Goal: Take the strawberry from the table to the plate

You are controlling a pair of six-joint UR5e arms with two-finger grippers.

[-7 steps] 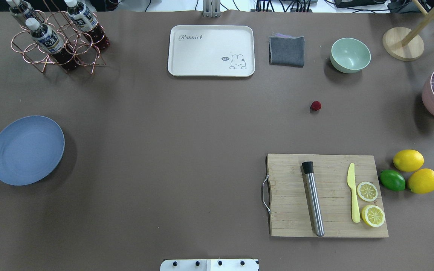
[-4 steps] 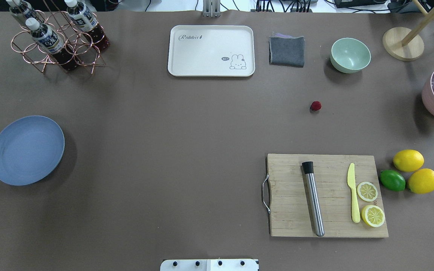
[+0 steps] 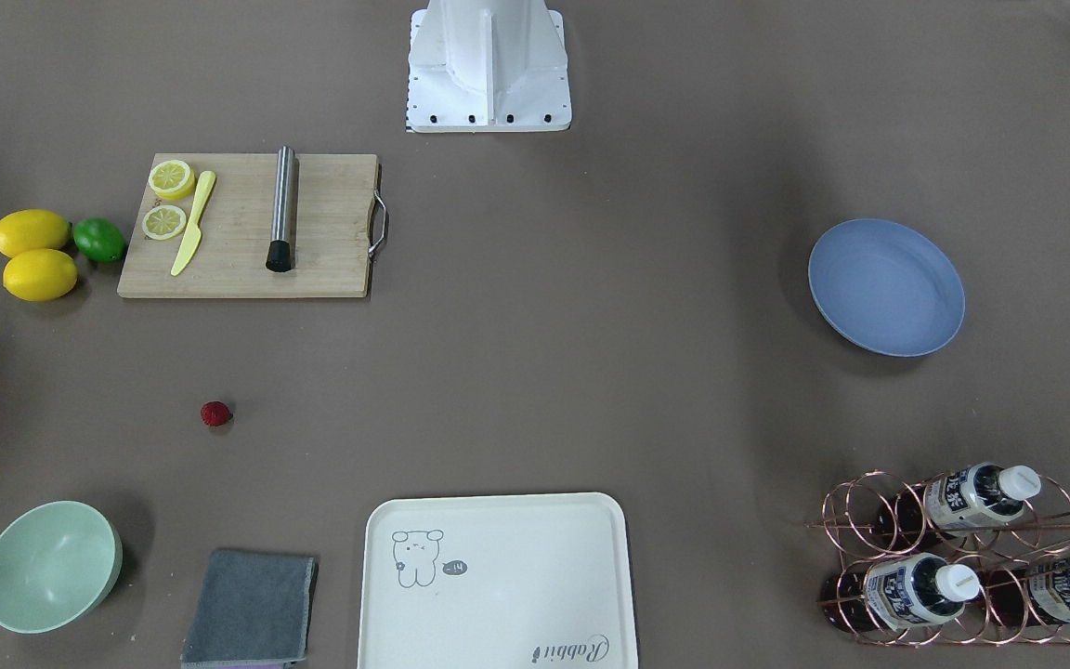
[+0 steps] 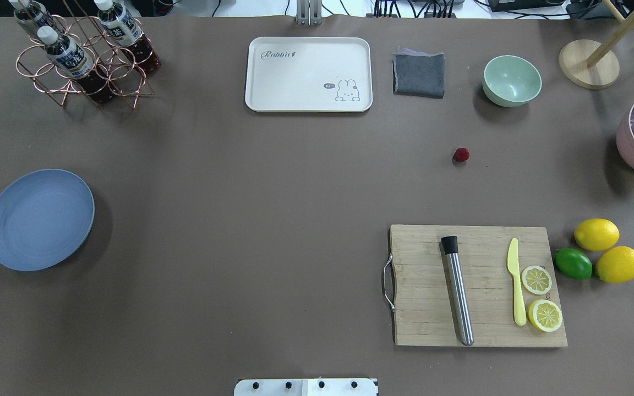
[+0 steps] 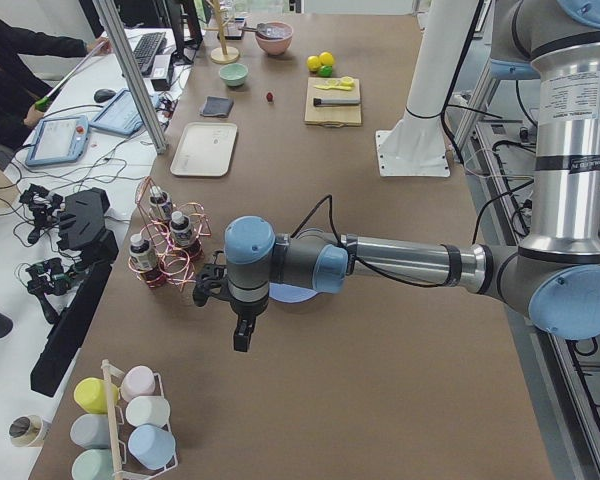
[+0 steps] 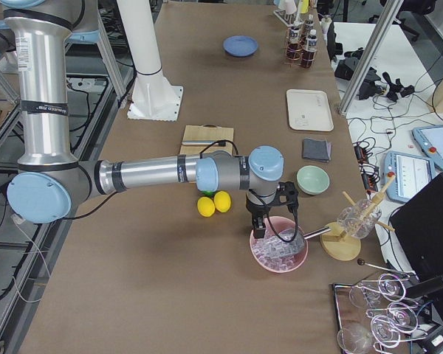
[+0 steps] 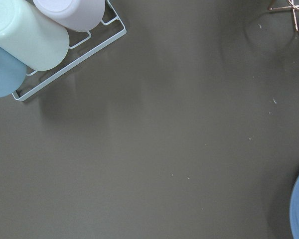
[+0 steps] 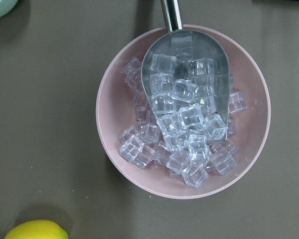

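The small red strawberry (image 4: 461, 155) (image 3: 215, 414) lies alone on the brown table (image 4: 273, 192), between the green bowl and the cutting board. Far off at the table's left side sits the blue plate (image 4: 39, 219) (image 3: 886, 286), with nothing on it. My left gripper (image 5: 240, 335) hangs past the plate near the table's left end and shows only in the left side view, so I cannot tell its state. My right gripper (image 6: 257, 227) hangs over a pink bowl of ice at the right end; it shows only in the right side view, and I cannot tell its state either.
A cutting board (image 4: 476, 286) carries a muddler, a yellow knife and lemon slices. Two lemons and a lime (image 4: 572, 262) lie to its right. At the back stand a green bowl (image 4: 511, 80), a grey cloth (image 4: 419, 74), a cream tray (image 4: 309, 74) and a bottle rack (image 4: 83, 52). A pink ice bowl (image 8: 182, 112) holds a scoop.
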